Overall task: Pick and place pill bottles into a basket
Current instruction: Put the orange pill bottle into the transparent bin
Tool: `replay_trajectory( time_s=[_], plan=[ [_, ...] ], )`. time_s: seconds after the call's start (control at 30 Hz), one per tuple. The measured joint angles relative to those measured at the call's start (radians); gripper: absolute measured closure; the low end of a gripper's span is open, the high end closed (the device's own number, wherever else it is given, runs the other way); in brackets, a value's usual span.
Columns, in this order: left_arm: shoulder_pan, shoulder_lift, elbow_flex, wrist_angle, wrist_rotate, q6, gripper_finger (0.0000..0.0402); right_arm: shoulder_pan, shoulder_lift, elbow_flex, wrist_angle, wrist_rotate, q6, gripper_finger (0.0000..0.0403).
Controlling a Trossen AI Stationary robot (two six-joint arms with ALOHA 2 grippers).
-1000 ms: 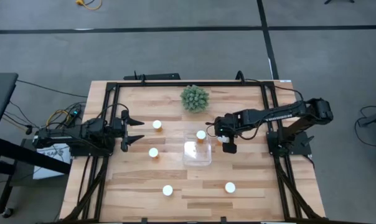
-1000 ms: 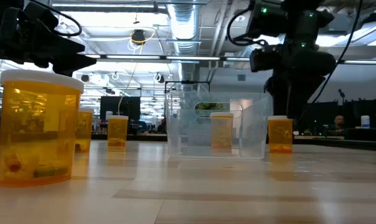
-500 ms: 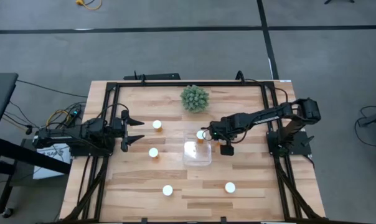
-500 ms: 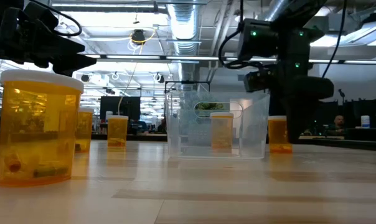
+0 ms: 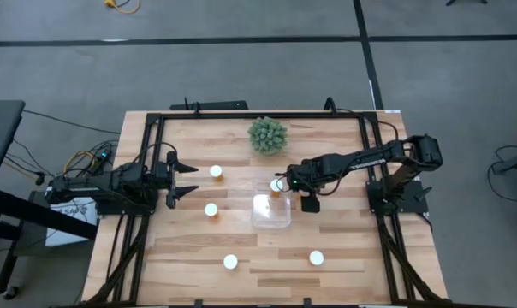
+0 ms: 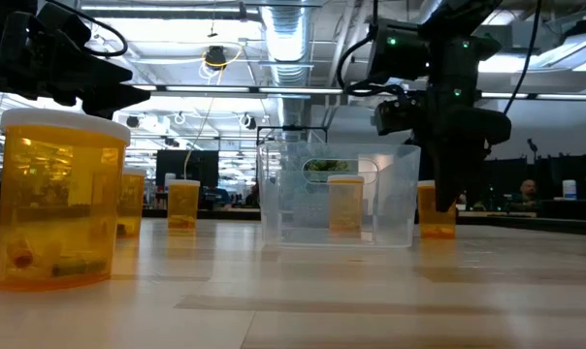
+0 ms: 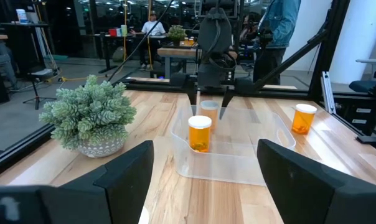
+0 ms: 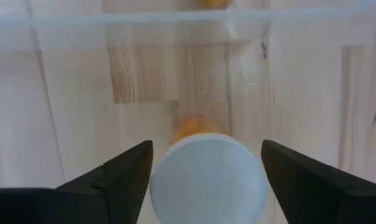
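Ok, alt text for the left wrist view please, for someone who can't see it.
The right arm's tool hangs open over a white-capped pill bottle at the far wall of the clear basket. A second bottle stands in front of it, a third on the wooden table beyond, and a green spiky plant beside the basket.

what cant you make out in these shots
High view: the right gripper covers most of the bottle under it.
High view: the basket rim is too faint to trace.
Low view: the left gripper is partly cut off by the top edge.
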Motion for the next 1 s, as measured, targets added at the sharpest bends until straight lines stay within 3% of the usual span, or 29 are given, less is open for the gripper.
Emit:
replay_trajectory(
  time_s=[0.53,0.73,1.0],
  plan=[
    [0.0,0.0,0.0,0.0,0.0,0.0,0.0125,0.0,0.0,0.006,-0.038,-0.001,0.0,0.0242],
    [0.0,0.0,0.0,0.0,0.0,0.0,0.0125,0.0,-0.001,0.076,-0.091,-0.001,-0.018,0.0226],
    [0.0,0.0,0.0,0.0,0.0,0.0,0.0125,-0.005,-0.042,0.204,-0.223,-0.001,-0.047,0.0235]
  ],
)
